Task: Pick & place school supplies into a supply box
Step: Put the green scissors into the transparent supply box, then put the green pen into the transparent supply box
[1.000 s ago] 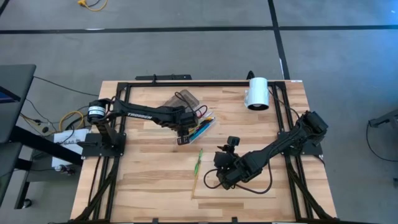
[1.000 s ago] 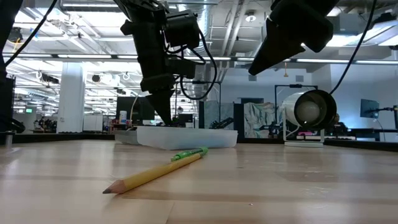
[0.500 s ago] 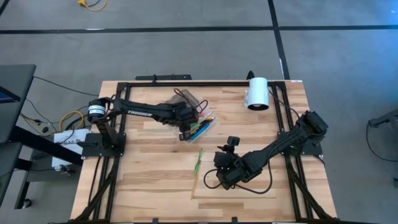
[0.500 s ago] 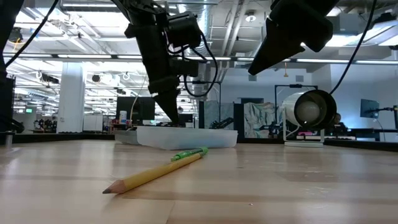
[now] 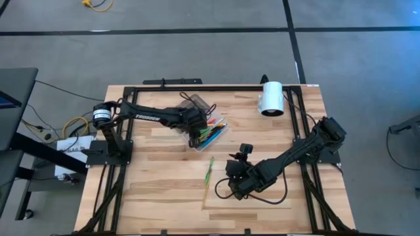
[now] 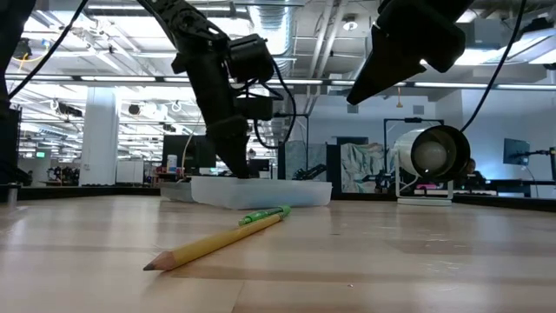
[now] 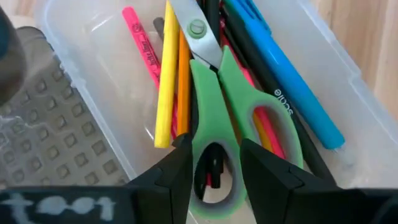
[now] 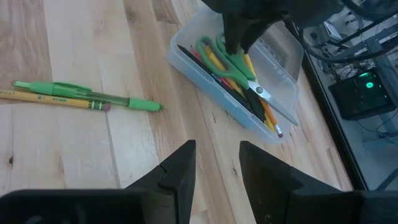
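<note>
While the right gripper (image 5: pixel 231 158) hovers spread over the wooden worktop's (image 5: pixel 157 190) front centre, the left gripper (image 7: pixel 214 165) lowers open around the green-handled scissors (image 7: pixel 221 93) inside the clear plastic supply box (image 5: pixel 211 131) near the back edge. A yellow pencil (image 6: pixel 217 243) and green pen (image 6: pixel 265 214) lie mid-worktop.
</note>
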